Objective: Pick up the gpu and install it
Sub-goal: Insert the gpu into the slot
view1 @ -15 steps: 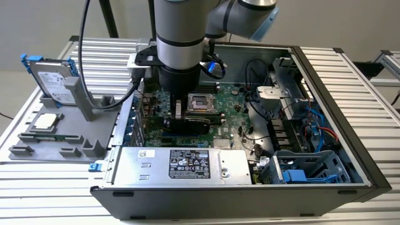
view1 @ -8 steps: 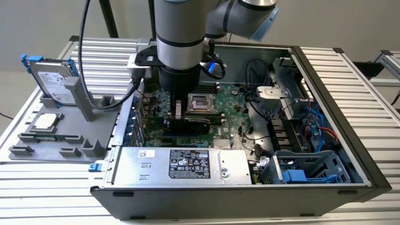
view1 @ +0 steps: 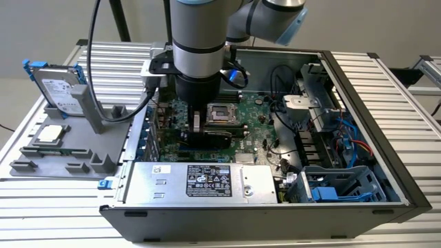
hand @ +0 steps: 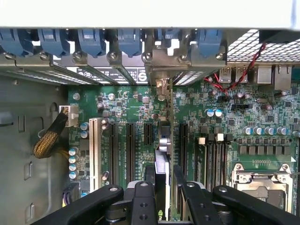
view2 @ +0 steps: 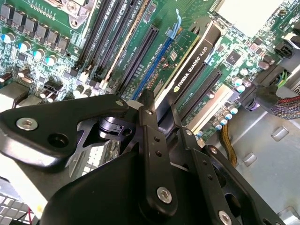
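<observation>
Sitting in computer case (view1: pixel 386 170): gpu (view2: pixel 190 61)

Tool (hand: pixel 161 187) clamped, arm (view1: pixel 198 36) vertical

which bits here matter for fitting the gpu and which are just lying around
In the job:
- gpu, standing on edge over the motherboard slots
- tool, shut on the gpu
- open computer case

Lying about:
- hard drive in its grey stand
- power supply

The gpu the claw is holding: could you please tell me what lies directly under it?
Under the gpu, held edge-on in the claw, lies the green motherboard with its long black expansion slots. The card's lower edge hides whether it is seated in one.
</observation>
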`<move>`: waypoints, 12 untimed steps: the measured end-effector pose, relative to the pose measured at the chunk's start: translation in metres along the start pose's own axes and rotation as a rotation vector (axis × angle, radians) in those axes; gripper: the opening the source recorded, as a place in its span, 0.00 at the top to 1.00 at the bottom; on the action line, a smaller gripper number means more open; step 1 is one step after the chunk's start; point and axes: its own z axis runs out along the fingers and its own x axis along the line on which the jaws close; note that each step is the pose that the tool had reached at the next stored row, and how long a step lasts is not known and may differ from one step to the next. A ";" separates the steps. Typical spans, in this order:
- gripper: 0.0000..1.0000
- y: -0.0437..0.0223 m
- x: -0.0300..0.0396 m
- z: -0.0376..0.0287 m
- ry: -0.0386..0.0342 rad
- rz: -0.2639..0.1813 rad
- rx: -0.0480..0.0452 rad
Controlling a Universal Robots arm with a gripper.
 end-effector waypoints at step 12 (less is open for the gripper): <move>1.00 -0.0001 0.0010 -0.0037 0.0002 0.000 -0.0018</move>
